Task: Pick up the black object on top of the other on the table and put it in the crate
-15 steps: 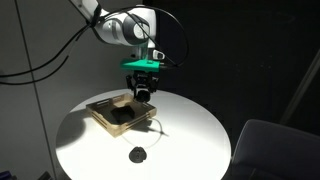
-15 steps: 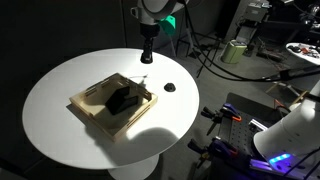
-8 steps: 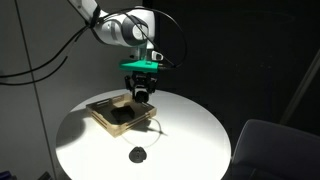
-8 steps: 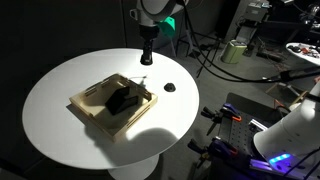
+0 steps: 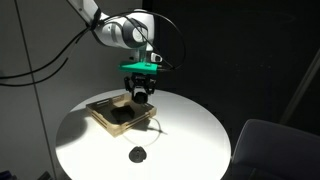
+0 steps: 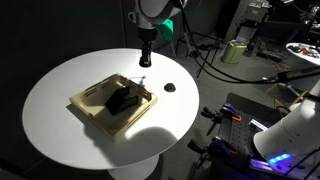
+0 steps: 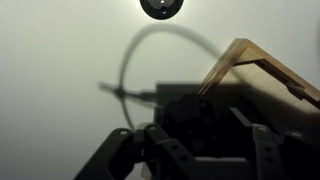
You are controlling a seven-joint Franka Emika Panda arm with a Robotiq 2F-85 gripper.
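**Hard to make out**
- End effector (image 5: 140,94): hangs over the far rim of the crate (image 5: 97,118). In both exterior views its tip is a dark blur. In the wrist view it appears closed on a dark rounded lump, read as the black object (image 7: 192,112). Shadow hides the contact and the lump's outline.
- Dark block (image 6: 122,99): lies inside the crate and is larger than the flat piece. Its form is lost in its own shadow.
- The other (image 6: 169,87): flat black piece lying bare on the desk (image 6: 60,80), apart from the crate. It is cut by the top edge in the wrist view.
- Crate in the wrist view: one pale wooden corner only, at right.
- Arm: upper links run out of frame.

**Surface**
- Desk: round, white top, brightly lit. It carries the shadow of a looping cable (image 7: 130,70).

**Room**
- Surroundings: dark.
- Cables: they trail behind the arm.
- Grey chair (image 5: 275,150): stands at the desk's edge in an exterior view.
- Cluttered equipment (image 6: 285,60): stands beyond the desk.
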